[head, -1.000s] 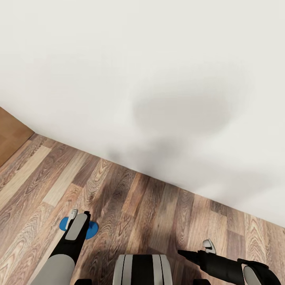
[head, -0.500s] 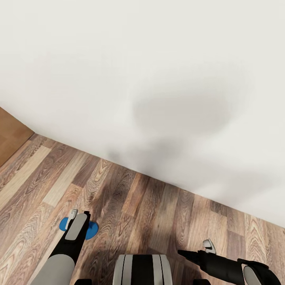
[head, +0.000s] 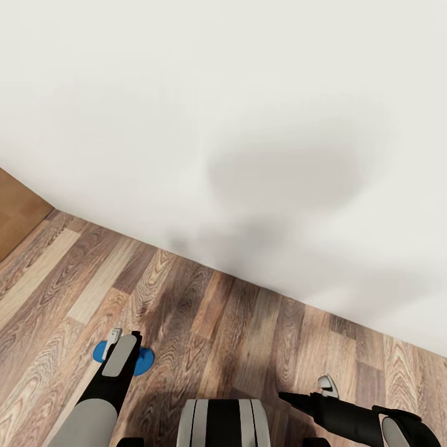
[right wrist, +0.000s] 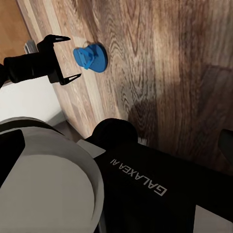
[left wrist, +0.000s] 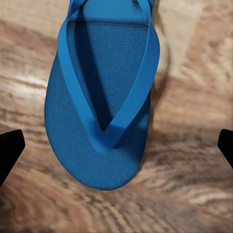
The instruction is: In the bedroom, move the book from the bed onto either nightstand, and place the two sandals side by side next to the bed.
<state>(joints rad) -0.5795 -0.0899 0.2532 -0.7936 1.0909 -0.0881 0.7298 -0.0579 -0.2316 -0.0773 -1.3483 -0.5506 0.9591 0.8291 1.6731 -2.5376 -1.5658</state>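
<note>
Floor (head: 205, 323) below left gripper (head: 118, 338): wood planks, brown with strong grain, low sheen, pale streaks. Sandal (left wrist: 102, 97) straight under that gripper: bright blue, rubbery foam look, matt; sole finely dimpled, straps (left wrist: 133, 92) smooth. Wall (head: 248, 124) ahead of both arms: plain white, matt, smooth. Left gripper fingers (right wrist: 60, 58): black, matt, hard plastic look. Robot body (right wrist: 141, 189) near right gripper (head: 326, 385): black casing, smooth, satin, white lettering; grey-white shell (right wrist: 43, 179) smooth, faint gloss.

A home interior, by the look of it: a plain white wall (head: 248, 93) meets a wood-plank floor (head: 217, 323) where a blue sandal (left wrist: 104, 97) lies.
</note>
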